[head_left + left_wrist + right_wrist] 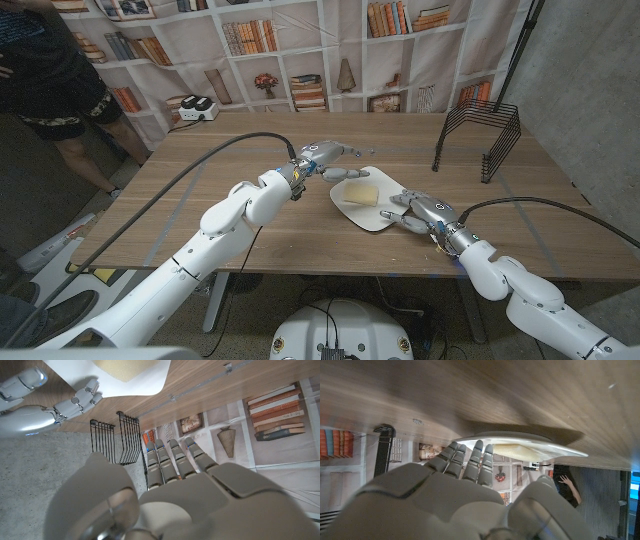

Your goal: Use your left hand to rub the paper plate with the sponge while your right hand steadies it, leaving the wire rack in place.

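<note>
- Centrally on the wooden tabletop (300,235) lies the white paper plate (352,207), with the yellow sponge (362,194) resting on it.
- Left hand (325,156) hovers just beside the plate's far-left rim, fingers straight and apart, holding nothing.
- Right hand (418,211) sits at the plate's right edge, fingers spread, fingertips (479,449) touching the rim.
- Black wire rack (478,134) stands at the far right, well apart.

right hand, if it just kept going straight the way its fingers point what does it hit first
Most likely the paper plate. In the head view the right hand sits at the plate's right edge with fingers aimed at it, and the right wrist view shows the plate rim just past the fingertips. Whether they already touch is unclear.
</note>
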